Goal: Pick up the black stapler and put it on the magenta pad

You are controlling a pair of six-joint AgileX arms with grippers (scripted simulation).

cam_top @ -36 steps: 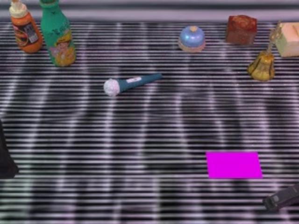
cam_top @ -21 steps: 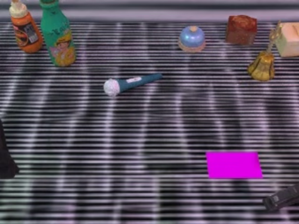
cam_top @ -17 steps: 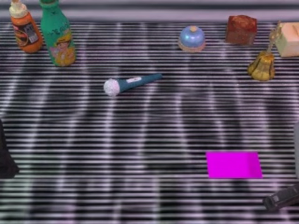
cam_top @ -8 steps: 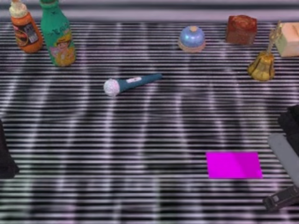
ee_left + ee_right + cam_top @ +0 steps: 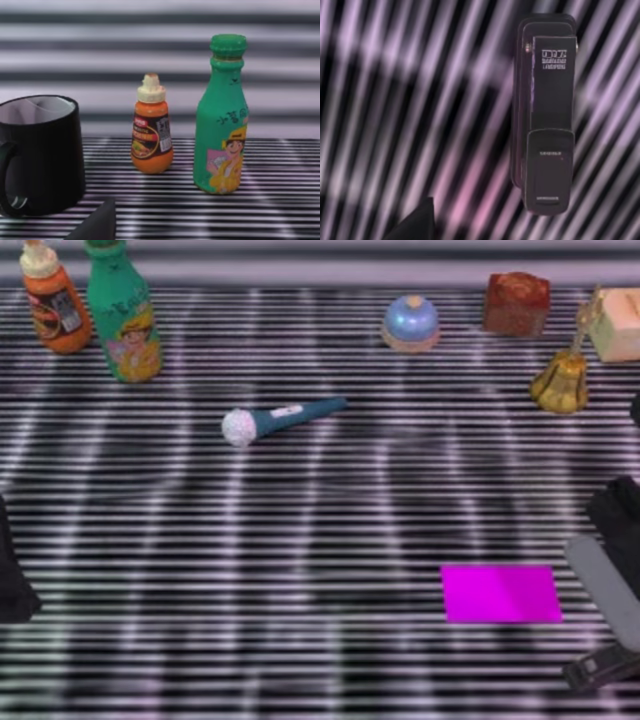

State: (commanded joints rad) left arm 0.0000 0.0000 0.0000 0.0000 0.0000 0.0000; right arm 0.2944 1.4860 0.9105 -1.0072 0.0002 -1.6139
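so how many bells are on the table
2, both along the far edge toward the top view's right: a blue domed call bell right of centre, and a gold handbell near the right edge. More may sit outside the frame.

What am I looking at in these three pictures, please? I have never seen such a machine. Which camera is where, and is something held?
This is a simulated table with two robot arms, each ending in a two-finger gripper. One picture looks down from above the table; the other two come from cameras on the arms' wrists.

From above, the left arm is parked at the table's left edge. The right arm reaches in at the right edge, above the black stapler, which lies on the table at the near right corner. The magenta pad lies bare just left of it. Nothing is held.

The right wrist camera looks down at the stapler. The left wrist camera shows an orange sauce bottle, a green bottle and a black mug.

Also on the table: a teal microphone, a blue bell, a brass bell.
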